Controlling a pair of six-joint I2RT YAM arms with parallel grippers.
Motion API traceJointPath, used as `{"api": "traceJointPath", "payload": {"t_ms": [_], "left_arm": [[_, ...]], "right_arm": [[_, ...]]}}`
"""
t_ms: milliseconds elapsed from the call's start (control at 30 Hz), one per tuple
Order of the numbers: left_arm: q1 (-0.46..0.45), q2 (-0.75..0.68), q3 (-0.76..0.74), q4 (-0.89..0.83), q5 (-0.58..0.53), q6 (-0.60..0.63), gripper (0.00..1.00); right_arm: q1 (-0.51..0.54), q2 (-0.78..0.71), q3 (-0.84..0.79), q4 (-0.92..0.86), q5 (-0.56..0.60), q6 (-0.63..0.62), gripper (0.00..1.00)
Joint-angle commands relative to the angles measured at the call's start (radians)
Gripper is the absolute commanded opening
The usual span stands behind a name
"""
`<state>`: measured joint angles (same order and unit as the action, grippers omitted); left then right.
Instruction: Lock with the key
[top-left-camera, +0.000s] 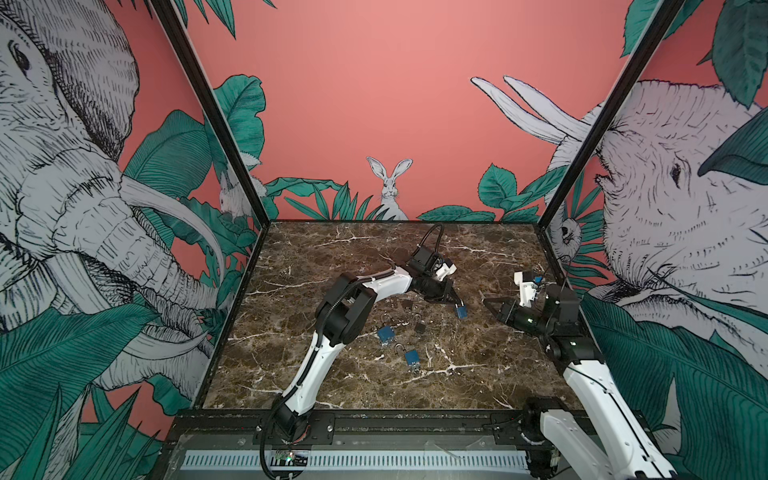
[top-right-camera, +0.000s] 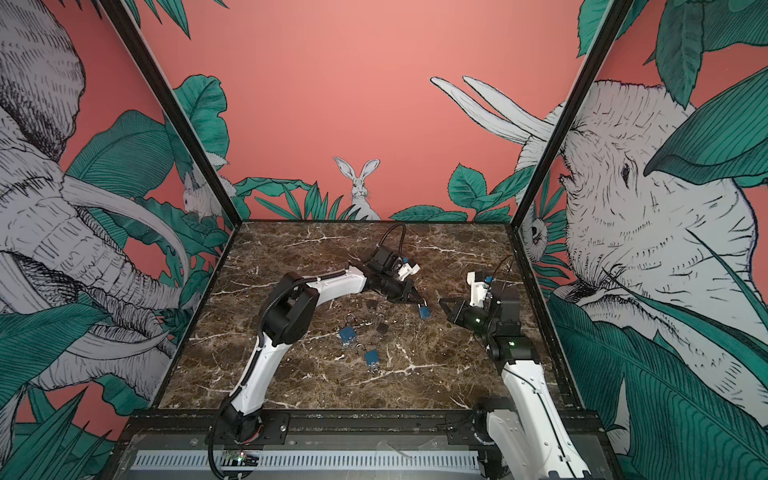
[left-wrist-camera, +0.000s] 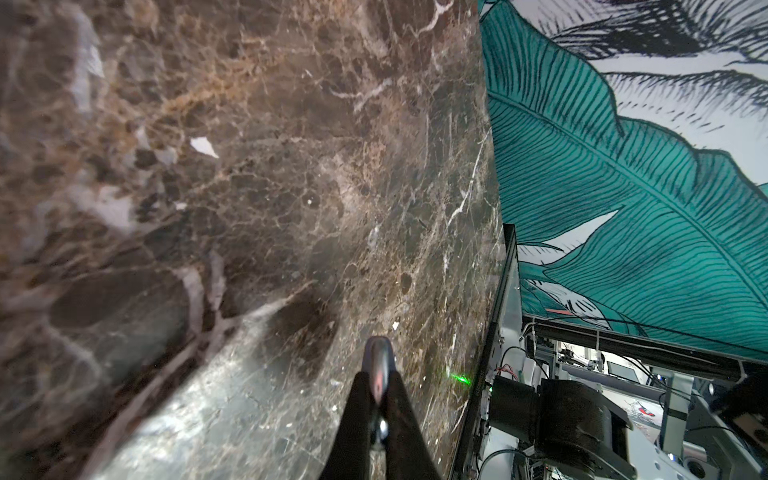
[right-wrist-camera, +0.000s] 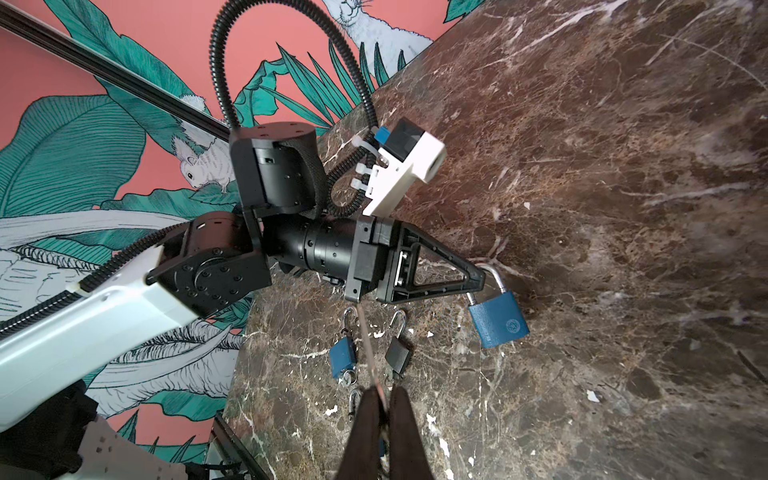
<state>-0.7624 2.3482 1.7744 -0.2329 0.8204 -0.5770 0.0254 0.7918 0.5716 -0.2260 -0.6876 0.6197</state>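
A blue padlock (top-left-camera: 460, 311) (top-right-camera: 423, 311) (right-wrist-camera: 498, 324) hangs just above the marble near mid-table. My left gripper (top-left-camera: 455, 300) (top-right-camera: 419, 300) (right-wrist-camera: 478, 278) is shut on its silver shackle (left-wrist-camera: 378, 357). In the left wrist view only the shackle shows between the black fingers (left-wrist-camera: 357, 415); the lock body is hidden. My right gripper (top-left-camera: 488, 302) (top-right-camera: 442, 301) (right-wrist-camera: 384, 395) hovers a short way to the right of the padlock, apart from it. It is shut on the key (right-wrist-camera: 368, 340), whose thin blade sticks out past the fingertips toward the left arm.
Loose padlocks lie on the marble in front of the left gripper: two blue (top-left-camera: 386, 334) (top-left-camera: 412, 358) and two black (top-left-camera: 419, 328) (top-left-camera: 409, 305). The patterned side wall (top-left-camera: 623, 249) stands close behind the right arm. The black front rail (top-left-camera: 374, 415) borders the table.
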Motion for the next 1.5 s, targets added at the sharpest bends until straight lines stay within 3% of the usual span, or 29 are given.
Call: {"api": "traceJointPath", "payload": {"t_ms": [0,400,500,800,1100,1467], "left_arm": [[0.002,0.001,0.051,-0.002,0.023,-0.024,0.00],[0.002,0.044,0.059,0.012,-0.003,-0.066,0.00],[0.002,0.049,0.059,0.009,-0.010,-0.062,0.15],[0.018,-0.005,0.003,0.019,-0.077,-0.049,0.29],[0.055,-0.168,-0.185,0.138,-0.106,-0.078,0.30],[0.104,-0.466,-0.438,0.304,-0.124,-0.095,0.30]], "right_arm": [[-0.004,0.004,-0.023,0.047,0.007,-0.003,0.00],[-0.003,0.031,-0.062,0.053,0.017,-0.027,0.00],[-0.003,0.032,-0.067,0.056,0.027,-0.034,0.00],[-0.002,0.037,-0.090,0.065,0.077,-0.011,0.00],[0.017,0.140,-0.115,0.147,0.151,-0.002,0.00],[0.081,0.462,-0.047,0.319,0.254,-0.023,0.00]]}}
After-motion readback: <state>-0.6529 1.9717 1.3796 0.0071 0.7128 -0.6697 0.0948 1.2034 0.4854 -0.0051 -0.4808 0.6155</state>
